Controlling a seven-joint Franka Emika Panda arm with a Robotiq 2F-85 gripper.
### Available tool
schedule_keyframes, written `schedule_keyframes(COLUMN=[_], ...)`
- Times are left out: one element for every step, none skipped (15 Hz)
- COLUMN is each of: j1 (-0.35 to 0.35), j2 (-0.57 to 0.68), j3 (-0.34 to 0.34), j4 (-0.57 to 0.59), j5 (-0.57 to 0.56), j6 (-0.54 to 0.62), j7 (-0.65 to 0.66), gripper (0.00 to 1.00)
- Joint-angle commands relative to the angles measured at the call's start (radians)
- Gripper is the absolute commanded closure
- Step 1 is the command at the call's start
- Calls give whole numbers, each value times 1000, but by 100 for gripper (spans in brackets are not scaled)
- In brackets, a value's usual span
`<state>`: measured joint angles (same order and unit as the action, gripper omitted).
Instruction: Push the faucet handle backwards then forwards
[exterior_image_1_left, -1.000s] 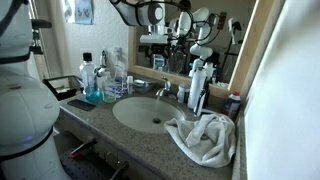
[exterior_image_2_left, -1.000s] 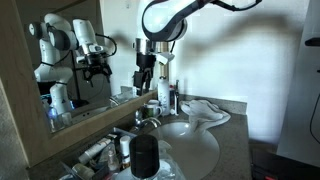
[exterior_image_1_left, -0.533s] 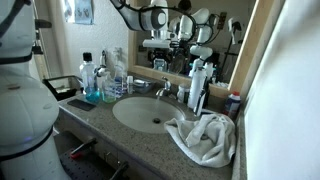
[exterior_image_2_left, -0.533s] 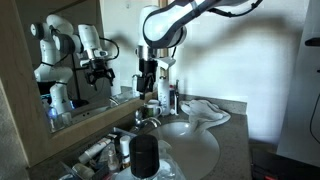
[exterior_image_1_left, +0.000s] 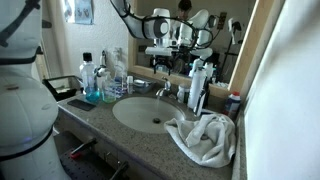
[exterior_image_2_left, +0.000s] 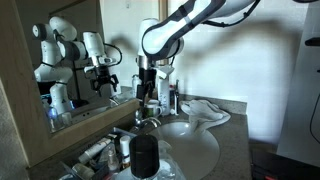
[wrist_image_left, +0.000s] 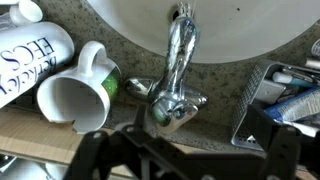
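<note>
Chrome shows small in an exterior view: the faucet handle (exterior_image_1_left: 163, 87) tops the tap (exterior_image_1_left: 160, 93) at the back rim of the oval white basin (exterior_image_1_left: 135, 116), set in the speckled table (exterior_image_1_left: 95, 120). Which way it points cannot be told at this size. The gripper (exterior_image_1_left: 161, 66) hangs above it, apart from it, and its opening cannot be read here.

In an exterior view from the side, the gripper (exterior_image_2_left: 146, 90) points straight down over the faucet handle (exterior_image_2_left: 148, 117), with a gap between them.

In the wrist view the tap's long axis runs top to bottom. The spout (wrist_image_left: 181, 50) reaches up over the basin (wrist_image_left: 130, 25), and the faucet handle (wrist_image_left: 170, 108) is the rounded chrome piece at its lower end, in line with the spout. The gripper (wrist_image_left: 188, 155) is spread wide, its dark fingers (wrist_image_left: 100, 150) at the bottom corners, apart from the handle. A white mug (wrist_image_left: 70, 95) stands upright near the tap, toward the picture's left edge.
</note>
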<state>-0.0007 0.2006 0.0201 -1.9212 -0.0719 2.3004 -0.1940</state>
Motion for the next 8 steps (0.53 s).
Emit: schedule_keyframes(j1=[-14,-16,-18,-20,-22,-25,-24,-25], j2=[26,32,38,43,49,54,59,63], j3=[0,-1,-1,-1,-1,0,-1,0], j4=[12,15,16,17,18,20,22,23], j5=[19,20,20,20,23,27,25,25], j6=[48,54,60,65,70,72,75,76], j7=[-24,-23,-22,-21,-21,-19,-14,-15], gripper=[0,0,0,0,0,0,0,2])
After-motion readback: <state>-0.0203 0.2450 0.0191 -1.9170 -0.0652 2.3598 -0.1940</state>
